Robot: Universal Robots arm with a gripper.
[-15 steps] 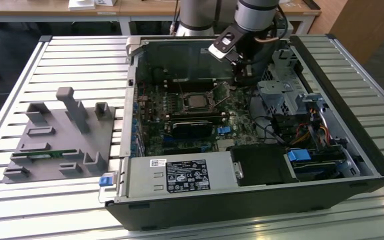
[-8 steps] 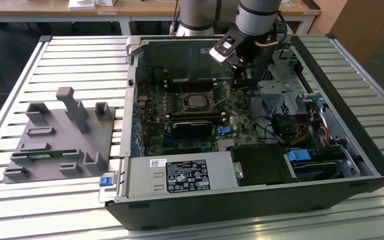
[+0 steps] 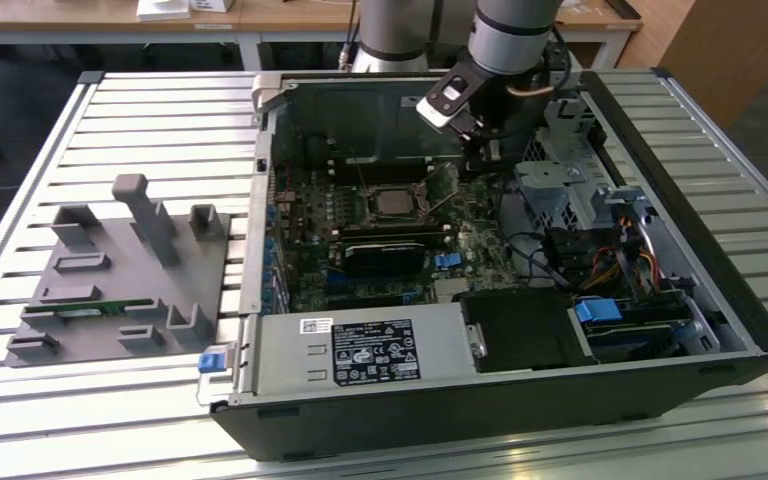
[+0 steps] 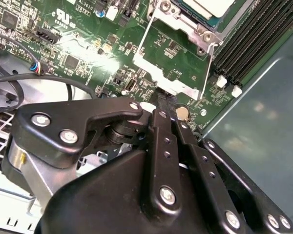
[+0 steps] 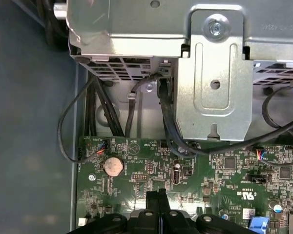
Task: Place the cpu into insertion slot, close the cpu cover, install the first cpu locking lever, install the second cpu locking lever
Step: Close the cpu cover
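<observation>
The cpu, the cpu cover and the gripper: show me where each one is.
cpu (image 4: 207,6): second wrist view, on its pale metal top.
cpu cover (image 4: 178,86): second wrist view, on the frame's bar farthest from the cpu.
gripper (image 4: 166,100): second wrist view, midway between its fingertips.

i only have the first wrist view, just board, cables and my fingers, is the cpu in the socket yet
Observer: Yes. In the second wrist view the cpu lies in the insertion slot, pale top showing.
Operator: ok and is the cover down over it
Observer: No. The cpu cover is swung open off the slot, and green board shows through its window.
Operator: where are my fingers relative to that cover
Observer: The shut fingers have their tips right at the cover's free edge. I cannot tell whether they touch it.
</observation>
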